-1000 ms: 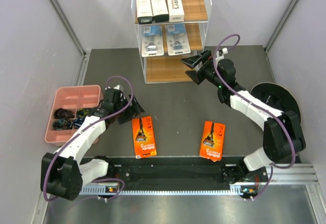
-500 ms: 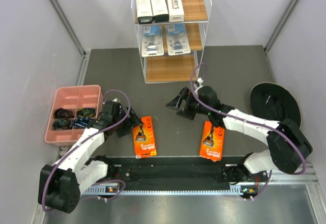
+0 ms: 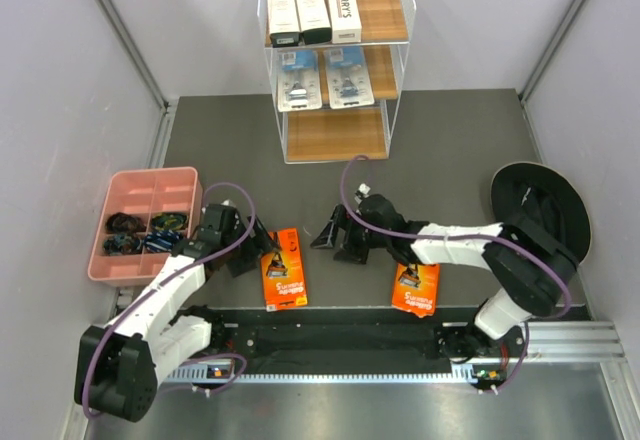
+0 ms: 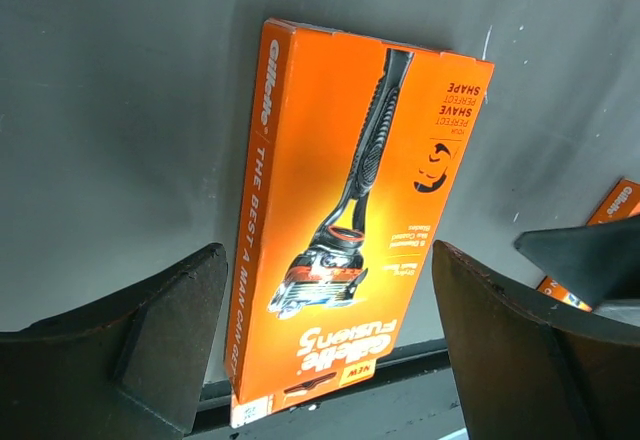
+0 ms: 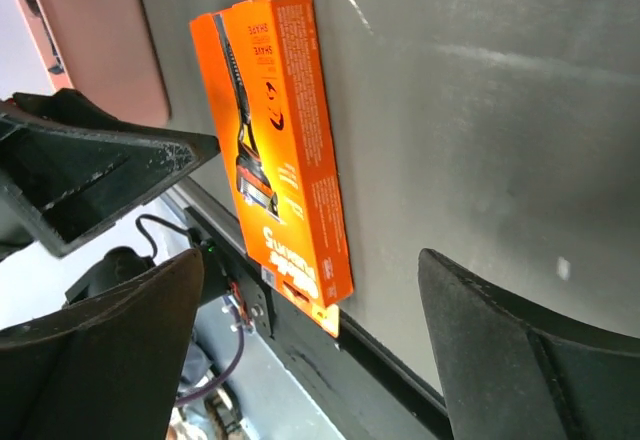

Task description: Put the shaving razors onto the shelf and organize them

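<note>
The shelf (image 3: 337, 132) stands at the back. Three white razor boxes (image 3: 313, 12) lie on its top tier, two blue blister packs (image 3: 322, 77) on the middle tier, and the bottom tier is bare. Two orange razor cards lie flat near the front edge. My left gripper (image 3: 255, 247) is open just left of one card (image 3: 283, 268); in the left wrist view that card (image 4: 350, 210) shows between the open jaws (image 4: 326, 252). My right gripper (image 3: 336, 242) is open just right of that same card (image 5: 280, 140), empty. The other card (image 3: 416, 288) lies under the right forearm.
A pink compartment tray (image 3: 150, 172) with small dark items sits at the left, close to the left arm. A black round disc (image 3: 540, 205) lies at the right. The black base rail (image 3: 340, 335) runs along the near edge, right in front of the cards.
My right arm swung from the shelf's bottom tier down to the left orange card, its jaws narrowing slightly. The left gripper edged closer to that card.
</note>
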Robot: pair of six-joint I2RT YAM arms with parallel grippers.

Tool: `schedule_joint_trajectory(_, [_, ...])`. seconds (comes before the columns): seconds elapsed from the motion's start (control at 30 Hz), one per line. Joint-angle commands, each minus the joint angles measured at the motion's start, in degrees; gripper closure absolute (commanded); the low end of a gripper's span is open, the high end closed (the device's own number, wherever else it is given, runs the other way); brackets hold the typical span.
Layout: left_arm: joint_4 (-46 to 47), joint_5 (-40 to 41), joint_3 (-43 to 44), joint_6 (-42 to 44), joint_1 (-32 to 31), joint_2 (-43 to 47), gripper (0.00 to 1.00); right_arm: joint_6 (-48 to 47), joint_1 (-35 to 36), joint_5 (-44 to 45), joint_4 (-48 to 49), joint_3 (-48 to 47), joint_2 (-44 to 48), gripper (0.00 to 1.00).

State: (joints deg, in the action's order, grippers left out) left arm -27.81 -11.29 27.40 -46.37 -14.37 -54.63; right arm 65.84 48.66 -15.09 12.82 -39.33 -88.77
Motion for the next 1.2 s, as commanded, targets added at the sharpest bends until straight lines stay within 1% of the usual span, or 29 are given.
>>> schedule_joint_trajectory(0.0, [2.93, -1.8, -1.2, -0.56, 0.13, -0.74, 0.13, 0.69, 1.7, -2.74, 4.4, -5.05, -4.47, 0.15])
schedule_joint_trajectory(0.13, [5.75, -3.56, -2.7, -1.0, 0.04, -2.06, 0.13, 3.23, 2.66, -4.94, 8.18, -5.05, -8.51, 0.22])
schedule_joint_trajectory(0.33, [11.46, -9.0, -5.51, -1.27, -0.31, -5.22, 0.13, 4.64, 4.95, -6.35, 11.17, -6.72, -13.88, 0.26])
schedule_joint_trajectory(0.47, [14.97, -12.26, -6.74, -1.53, -2.06, -7.59, 0.13, 6.13, 7.23, -6.53, 13.28, -8.04, -17.04, 0.29])
schedule_joint_trajectory(0.63, [21.56, -15.86, -8.76, -4.77, -4.7, -7.68, 0.14, 9.65, 8.9, -8.11, 19.87, -8.22, -20.47, 0.34])
schedule_joint_trajectory(0.7, [22.71, -16.57, -9.55, -5.83, -6.02, -6.37, 0.15, 10.61, 9.25, -8.2, 21.54, -7.26, -20.3, 0.37])
schedule_joint_trajectory(0.83, [23.51, -16.92, -10.35, -9.08, -8.39, -2.86, 0.17, 11.06, 9.34, -7.5, 23.04, -4.71, -17.67, 0.39])
schedule_joint_trajectory(1.17, [15.52, -16.04, -10.7, -15.06, -16.38, 9.44, 0.19, 10.53, 9.34, -5.91, 20.67, 1.18, -8.53, 0.4])
